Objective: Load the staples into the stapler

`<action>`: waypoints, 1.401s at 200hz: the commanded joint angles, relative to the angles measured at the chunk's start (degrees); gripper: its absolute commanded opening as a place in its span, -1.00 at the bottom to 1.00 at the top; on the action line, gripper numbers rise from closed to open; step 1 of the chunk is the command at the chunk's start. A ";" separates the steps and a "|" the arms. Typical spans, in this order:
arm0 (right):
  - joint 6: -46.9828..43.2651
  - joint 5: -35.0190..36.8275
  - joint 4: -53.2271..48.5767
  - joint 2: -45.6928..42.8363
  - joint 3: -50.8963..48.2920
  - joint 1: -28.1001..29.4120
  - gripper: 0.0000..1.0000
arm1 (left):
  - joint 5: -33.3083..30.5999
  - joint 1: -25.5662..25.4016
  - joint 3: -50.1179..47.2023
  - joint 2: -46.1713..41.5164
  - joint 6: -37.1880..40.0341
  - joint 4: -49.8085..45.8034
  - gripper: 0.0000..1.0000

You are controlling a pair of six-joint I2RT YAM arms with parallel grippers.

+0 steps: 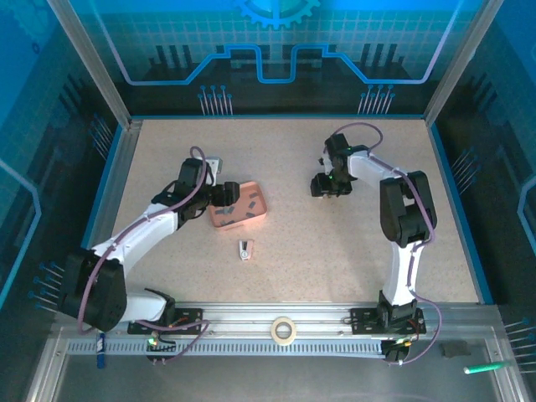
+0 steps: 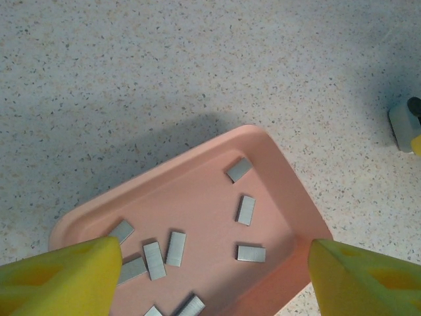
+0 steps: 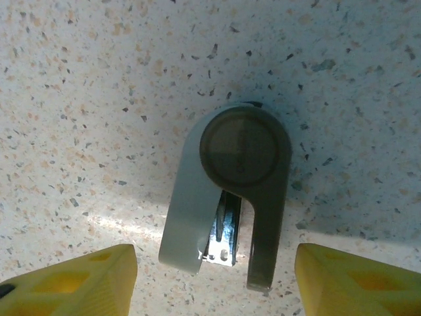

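Staples [image 2: 175, 248]: several short grey strips, flat, scattered loose in pink tray [image 2: 197, 197], left-centre. Stapler [image 3: 243, 148]: grey/dark, flat on table [image 3: 99, 99], right-centre, halves splayed, metal channel exposed.

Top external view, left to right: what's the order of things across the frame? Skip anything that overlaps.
pink tray → tape roll → right gripper → green pen
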 commanded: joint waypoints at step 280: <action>-1.14 0.15 36.22 -51.08 -42.19 14.24 -0.27 | 22.97 -6.85 0.74 -5.20 -9.09 10.31 0.35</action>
